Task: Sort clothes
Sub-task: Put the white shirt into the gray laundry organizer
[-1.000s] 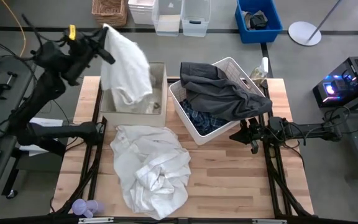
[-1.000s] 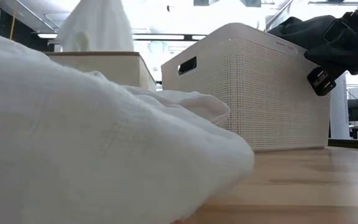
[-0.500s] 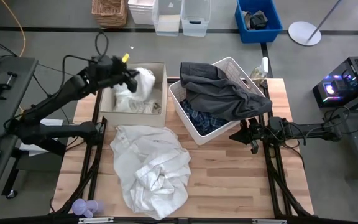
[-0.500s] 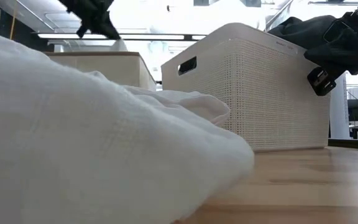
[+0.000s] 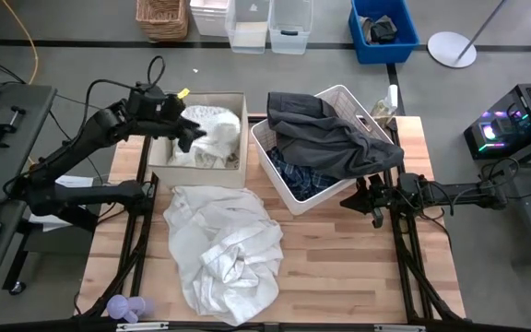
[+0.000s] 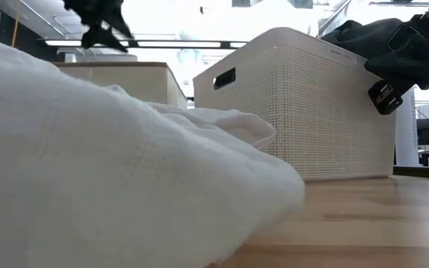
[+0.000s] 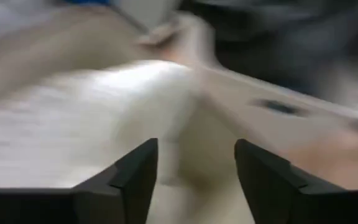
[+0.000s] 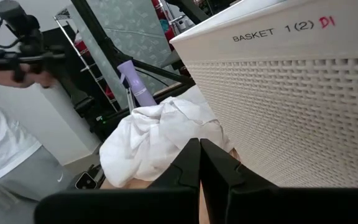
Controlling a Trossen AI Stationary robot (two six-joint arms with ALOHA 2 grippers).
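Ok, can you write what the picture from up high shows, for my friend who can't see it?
The left gripper hovers open over a white garment lying in the beige bin. Another white garment sprawls on the wooden table. A dark grey garment drapes over the white basket, near the shut right gripper.

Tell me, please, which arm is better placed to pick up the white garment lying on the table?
Probably left: the left gripper hangs open over the beige bin, next to the white garment. The right gripper sits shut beyond the white basket.
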